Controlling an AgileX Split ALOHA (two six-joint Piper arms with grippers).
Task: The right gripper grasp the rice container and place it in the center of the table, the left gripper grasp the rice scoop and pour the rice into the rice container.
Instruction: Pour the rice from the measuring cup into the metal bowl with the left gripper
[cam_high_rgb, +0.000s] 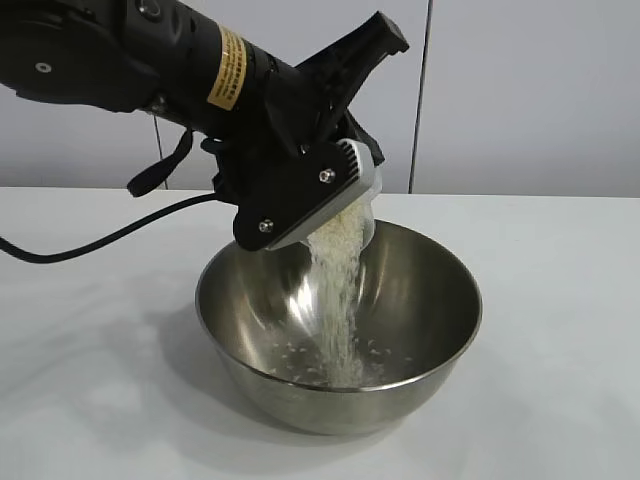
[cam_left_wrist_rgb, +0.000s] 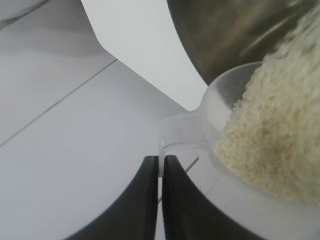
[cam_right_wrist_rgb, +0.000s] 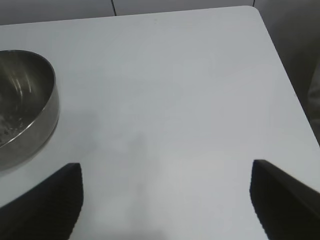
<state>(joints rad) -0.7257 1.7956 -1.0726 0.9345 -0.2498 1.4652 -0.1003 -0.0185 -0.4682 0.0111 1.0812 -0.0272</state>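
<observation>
The steel rice container (cam_high_rgb: 338, 330) stands on the white table (cam_high_rgb: 90, 330) in the middle of the exterior view. My left gripper (cam_high_rgb: 300, 205) hangs over its far rim, shut on the handle of the clear rice scoop (cam_high_rgb: 355, 200), which is tipped steeply. Rice (cam_high_rgb: 335, 300) streams from the scoop into the bowl and piles on its bottom. In the left wrist view my left gripper (cam_left_wrist_rgb: 160, 159) pinches the scoop's handle (cam_left_wrist_rgb: 175, 132), and rice (cam_left_wrist_rgb: 272, 130) fills the tilted cup. My right gripper (cam_right_wrist_rgb: 166, 172) is open and empty over bare table, away from the bowl (cam_right_wrist_rgb: 25, 100).
A black cable (cam_high_rgb: 90, 240) runs over the table behind the bowl at the left. The table's corner and edge (cam_right_wrist_rgb: 272, 40) show in the right wrist view, with the grey wall beyond.
</observation>
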